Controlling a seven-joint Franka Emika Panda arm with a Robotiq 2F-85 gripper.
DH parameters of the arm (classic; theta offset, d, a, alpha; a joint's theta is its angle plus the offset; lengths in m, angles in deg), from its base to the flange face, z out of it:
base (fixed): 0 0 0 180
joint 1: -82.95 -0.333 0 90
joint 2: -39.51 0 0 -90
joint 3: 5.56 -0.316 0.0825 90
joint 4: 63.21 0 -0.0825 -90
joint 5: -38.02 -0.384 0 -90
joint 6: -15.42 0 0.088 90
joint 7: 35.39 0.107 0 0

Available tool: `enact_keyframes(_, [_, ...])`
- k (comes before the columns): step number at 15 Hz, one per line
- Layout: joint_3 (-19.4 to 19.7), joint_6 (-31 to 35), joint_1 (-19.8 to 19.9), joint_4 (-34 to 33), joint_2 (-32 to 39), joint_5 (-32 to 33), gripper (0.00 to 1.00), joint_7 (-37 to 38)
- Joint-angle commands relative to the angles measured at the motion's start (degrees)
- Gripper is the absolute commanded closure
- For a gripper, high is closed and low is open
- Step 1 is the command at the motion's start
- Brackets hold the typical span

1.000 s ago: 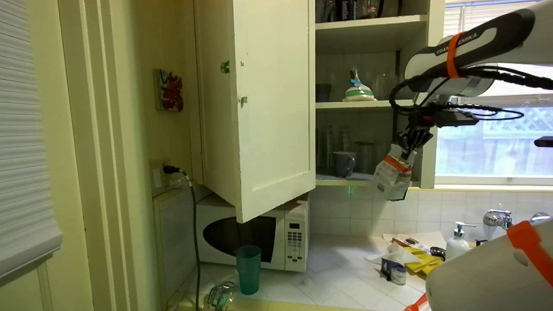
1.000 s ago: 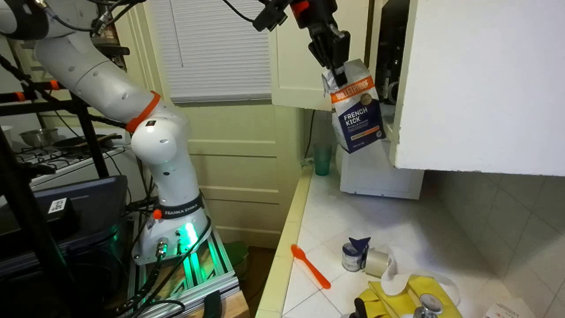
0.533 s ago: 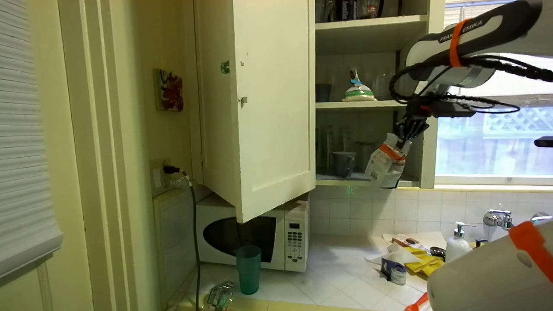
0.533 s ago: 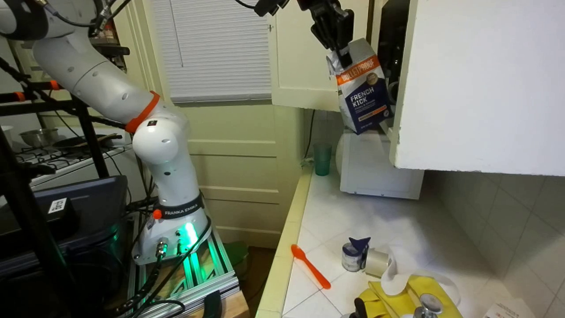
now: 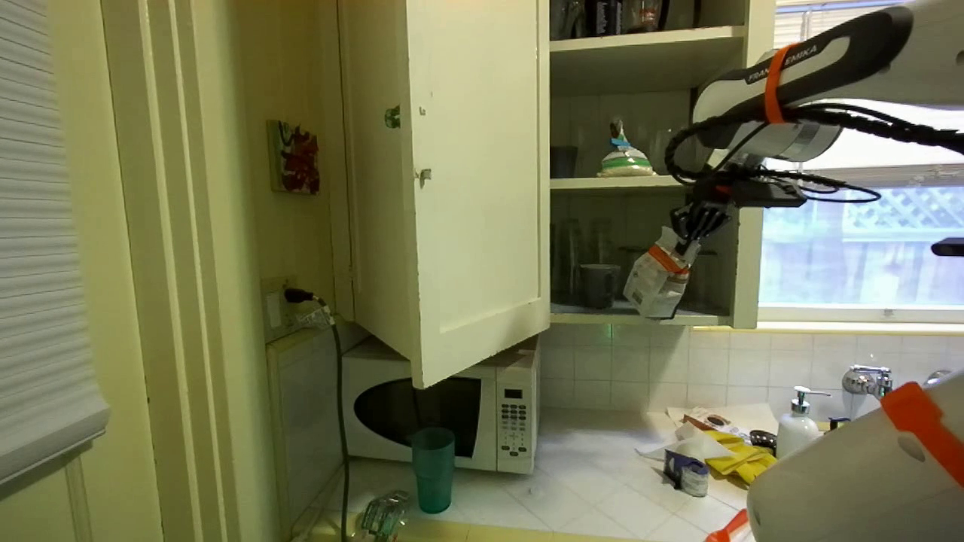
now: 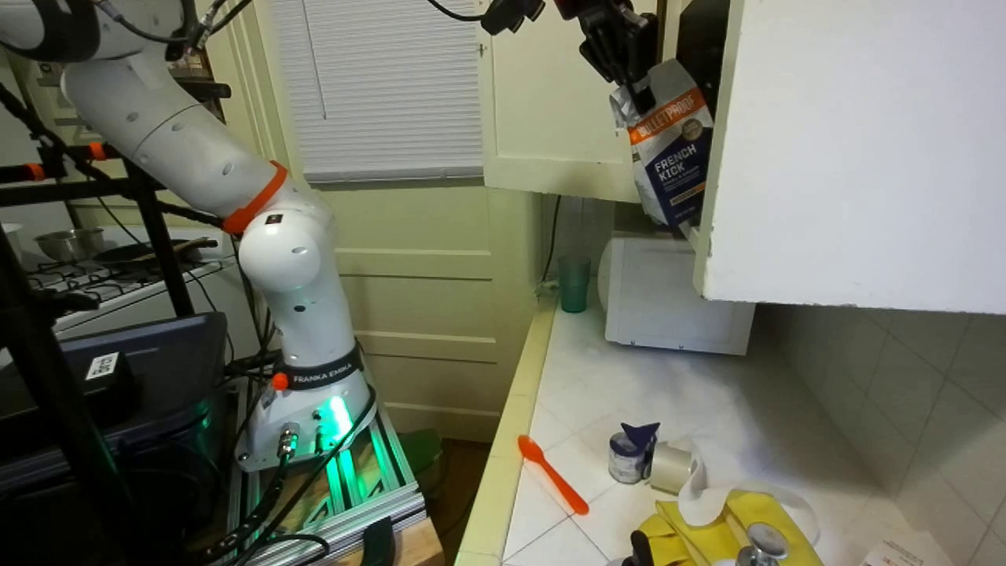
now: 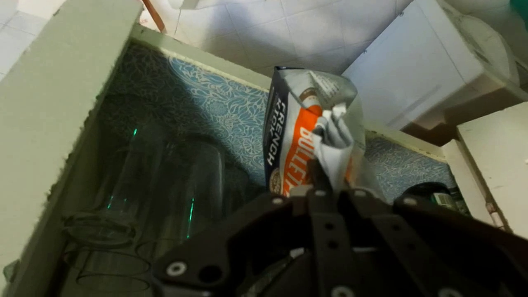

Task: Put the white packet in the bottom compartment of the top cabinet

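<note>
Tiled wall (image 6: 919, 409) backs the counter (image 6: 585, 369); above its back edge hangs the cabinet (image 5: 747, 278), door (image 5: 478, 188) swung open. My gripper (image 5: 683, 247) is clamped on the crumpled top of the packet (image 6: 672, 149), which tilts at the mouth of the bottom compartment (image 7: 222, 99) (whether it touches the lip (image 5: 595, 319), I cannot tell). I should clear that lip, ease the packet inward, straighten it, and let go only once it stands unaided. Glasses (image 7: 198, 177) stand to one side, a mug (image 5: 600, 284) to the other, so I'd aim between. Cup (image 5: 433, 470) and spoon (image 6: 554, 475), near the counter's front edge, block nothing.
</note>
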Motion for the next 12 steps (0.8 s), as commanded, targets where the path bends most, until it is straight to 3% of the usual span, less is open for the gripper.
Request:
enact_keyframes(1, [0.7,4.6,-0.9,-1.9,3.7,-2.1,0.99,1.5])
enact_keyframes(12, [-0.3,12.4,-0.4,-3.9,11.1,-3.7,0.99,3.5])
